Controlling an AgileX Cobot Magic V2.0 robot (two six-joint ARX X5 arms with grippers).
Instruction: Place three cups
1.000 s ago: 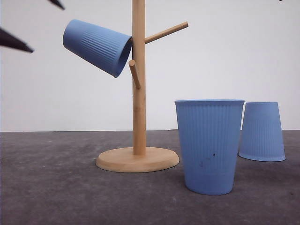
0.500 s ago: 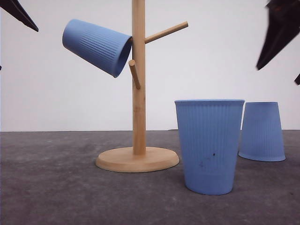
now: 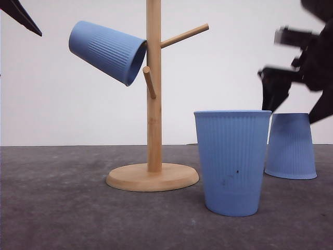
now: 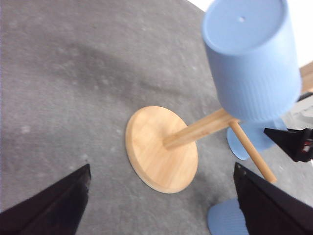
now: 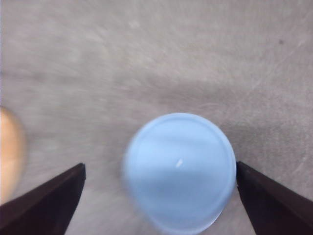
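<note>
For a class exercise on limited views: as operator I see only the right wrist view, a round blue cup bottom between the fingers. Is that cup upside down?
Observer: Yes. The inverted cup stands mouth-down on the table, under the open right gripper.
Operator: Where are the others?
Observer: An upright cup stands nearer the front camera.
Operator: And the third?
Observer: The hanging cup is on the wooden rack.
</note>
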